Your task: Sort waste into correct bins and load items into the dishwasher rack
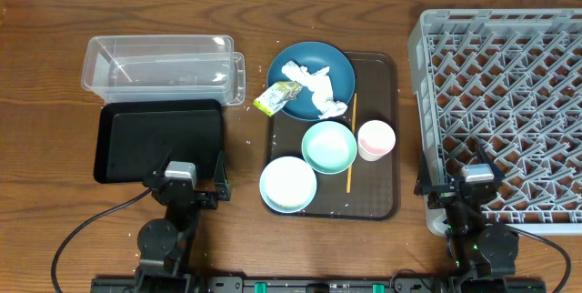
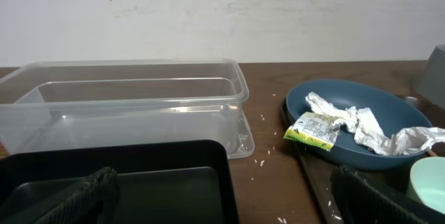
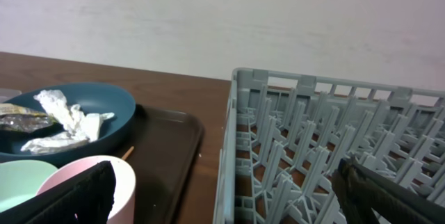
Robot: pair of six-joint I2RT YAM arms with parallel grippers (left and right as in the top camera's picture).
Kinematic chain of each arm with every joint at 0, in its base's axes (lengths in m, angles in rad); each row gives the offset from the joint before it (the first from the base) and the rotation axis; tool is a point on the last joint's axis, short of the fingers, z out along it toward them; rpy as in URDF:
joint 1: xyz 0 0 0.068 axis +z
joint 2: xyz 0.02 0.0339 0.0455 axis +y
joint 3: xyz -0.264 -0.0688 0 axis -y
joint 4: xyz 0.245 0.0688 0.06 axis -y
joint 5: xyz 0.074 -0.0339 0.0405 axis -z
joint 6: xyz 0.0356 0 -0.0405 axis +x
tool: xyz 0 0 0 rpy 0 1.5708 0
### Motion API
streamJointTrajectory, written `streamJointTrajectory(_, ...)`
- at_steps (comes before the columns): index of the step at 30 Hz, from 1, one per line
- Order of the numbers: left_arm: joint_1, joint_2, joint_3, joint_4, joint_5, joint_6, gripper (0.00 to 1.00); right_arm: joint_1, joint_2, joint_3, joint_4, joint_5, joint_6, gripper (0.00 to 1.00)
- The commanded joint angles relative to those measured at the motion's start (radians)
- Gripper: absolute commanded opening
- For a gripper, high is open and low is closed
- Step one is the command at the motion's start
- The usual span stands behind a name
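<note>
Left jaws, right jaws: spread wide, empty, at near edge of worktop (image 1: 55, 20). Tissues (image 1: 314, 88) and wrapper (image 1: 275, 97) on dark-blue dish (image 1: 338, 61), between clear tub (image 1: 160, 45) on left and rack (image 1: 418, 75) on right. Risk: light wrapper overhangs dish rim, so a clumsy pinch flicks it off and scatters rice grains (image 2: 261, 161).

Clear glossy plastic tub (image 1: 162, 64) on grained wooden table (image 1: 55, 56).
</note>
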Motion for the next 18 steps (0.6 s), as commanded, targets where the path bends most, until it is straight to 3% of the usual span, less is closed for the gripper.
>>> streamJointTrajectory(1,0.003,0.002,-0.008,-0.047,0.006,-0.050,0.99,0.019,-0.005,-0.001,0.005,0.022,-0.013,0.99)
streamJointTrajectory(6,0.003,0.074,0.017,-0.055,0.007,-0.135,0.99,0.019,0.016,0.017,0.008,0.076,0.034,0.99)
streamJointTrajectory(10,0.003,0.178,0.082,-0.055,0.006,-0.131,0.99,0.019,0.074,0.056,0.030,0.090,0.040,0.99)
streamJointTrajectory(18,0.003,0.479,0.301,-0.090,0.007,-0.131,0.99,0.020,0.344,0.254,0.037,0.124,0.040,0.99)
